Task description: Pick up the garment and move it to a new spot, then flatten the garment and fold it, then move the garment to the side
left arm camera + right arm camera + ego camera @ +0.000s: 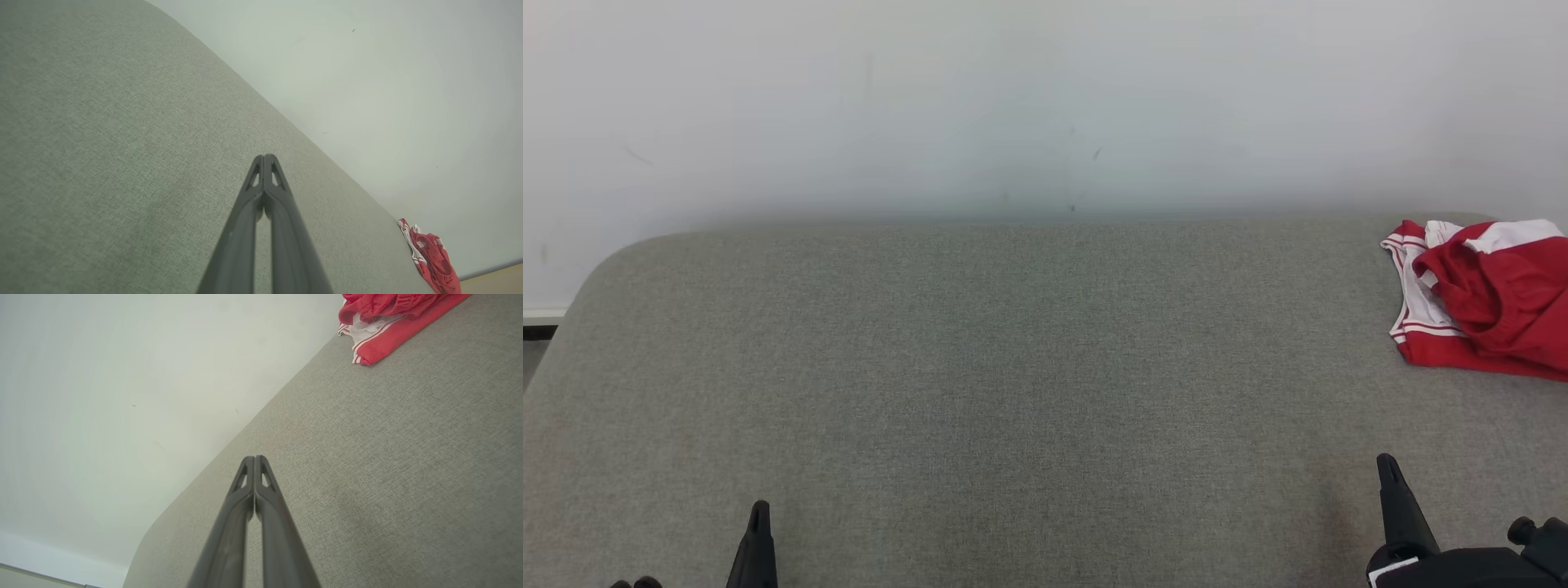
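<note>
While both pincers, left gripper (pixel 264 157) and right gripper (pixel 254 458), are sitting closed and empty, the red-and-white garment (pixel 1482 296) is lying well ahead-right of the right one; it should be opening before reaching.

Coarse grey woven cloth surface (pixel 1013 367); soft red cloth garment (pixel 1494 302).

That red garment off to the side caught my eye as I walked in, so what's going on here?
Nothing is being handled yet. The red and white garment lies crumpled at the far right of the grey padded surface, near the wall. The left gripper and right gripper are both shut and empty, over bare fabric at the near edge. The right one is closer to the garment.
</note>
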{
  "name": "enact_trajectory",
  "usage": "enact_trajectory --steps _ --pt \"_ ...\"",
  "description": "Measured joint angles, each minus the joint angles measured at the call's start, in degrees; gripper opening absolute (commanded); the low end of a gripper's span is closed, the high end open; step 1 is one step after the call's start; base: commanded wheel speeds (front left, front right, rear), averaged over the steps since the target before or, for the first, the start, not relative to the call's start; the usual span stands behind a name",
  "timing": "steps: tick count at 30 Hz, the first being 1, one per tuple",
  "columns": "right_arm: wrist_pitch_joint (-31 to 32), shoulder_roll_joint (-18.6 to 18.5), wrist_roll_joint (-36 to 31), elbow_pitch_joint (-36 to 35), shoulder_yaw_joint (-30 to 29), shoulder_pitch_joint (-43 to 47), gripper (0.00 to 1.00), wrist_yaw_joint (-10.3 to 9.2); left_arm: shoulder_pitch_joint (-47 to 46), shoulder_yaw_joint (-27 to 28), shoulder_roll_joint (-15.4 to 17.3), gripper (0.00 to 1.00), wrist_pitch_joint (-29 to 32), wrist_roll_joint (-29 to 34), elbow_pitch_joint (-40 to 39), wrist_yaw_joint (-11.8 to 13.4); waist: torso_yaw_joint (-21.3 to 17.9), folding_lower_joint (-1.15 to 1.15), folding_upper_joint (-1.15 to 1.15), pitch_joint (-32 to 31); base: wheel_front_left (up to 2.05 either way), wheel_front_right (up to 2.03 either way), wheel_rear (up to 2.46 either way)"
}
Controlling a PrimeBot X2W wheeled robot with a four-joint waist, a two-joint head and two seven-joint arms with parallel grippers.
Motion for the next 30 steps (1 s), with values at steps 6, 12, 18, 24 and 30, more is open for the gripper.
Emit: enact_trajectory --steps 6,12,18,24,30 --pt "0.97 0.26 3.89 0.20 -0.45 -0.69 0.00 0.00 -0.62 0.36 -0.13 0.00 1.15 -4.46 0.14 0.00 -0.02 0.00 0.00 0.12 0.00 0.00 0.00" --pt "1.54 0.45 7.02 0.36 -0.81 -1.15 0.00 0.00 -1.16 0.70 -0.29 0.00 1.98 -7.83 0.22 0.00 -0.04 0.00 0.00 0.22 0.00 0.00 0.00" --pt "2.46 0.67 10.53 0.53 -1.23 -1.80 0.00 0.00 -1.76 1.02 -0.40 0.00 3.08 -11.66 0.40 0.01 -0.06 0.00 0.00 0.35 0.00 0.00 0.00" --pt "3.05 0.88 13.90 0.76 -1.60 -2.31 0.00 0.00 -2.29 1.34 -0.52 0.00 3.94 -15.25 0.49 0.01 -0.09 0.00 0.00 0.47 0.00 0.00 0.00" --pt "4.00 1.09 17.53 0.90 -2.02 -2.98 0.00 0.00 -2.91 1.69 -0.64 0.00 4.99 -19.16 0.66 0.01 -0.11 0.00 0.00 0.61 0.00 0.00 0.00"
